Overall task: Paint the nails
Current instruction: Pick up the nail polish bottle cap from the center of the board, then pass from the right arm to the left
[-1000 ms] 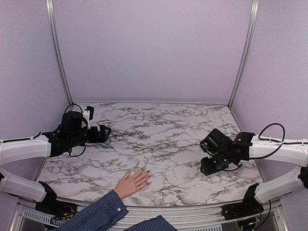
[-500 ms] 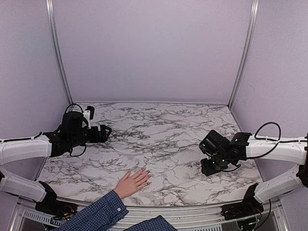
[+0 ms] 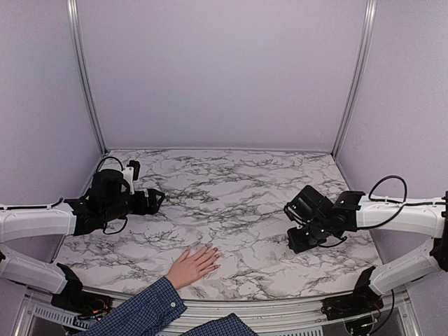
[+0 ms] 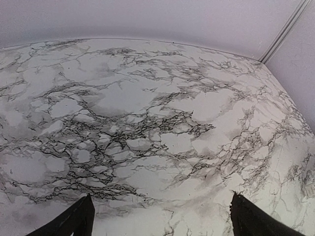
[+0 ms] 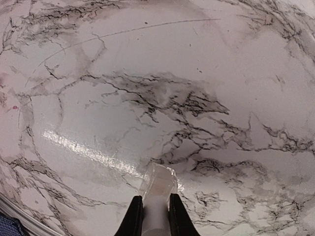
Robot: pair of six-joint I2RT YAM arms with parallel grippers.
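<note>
With my right pincer (image 5: 150,209) clamped on a clear tool (image 5: 157,183) and my left pincer (image 4: 162,223) wide, I should swing the tool low and slow toward the nails (image 3: 213,260), well off to the right pincer's near left.

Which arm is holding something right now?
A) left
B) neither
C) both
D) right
D: in the right wrist view the right fingers are shut on a clear piece, while the left fingers stand wide apart with only bare table between them.
</note>
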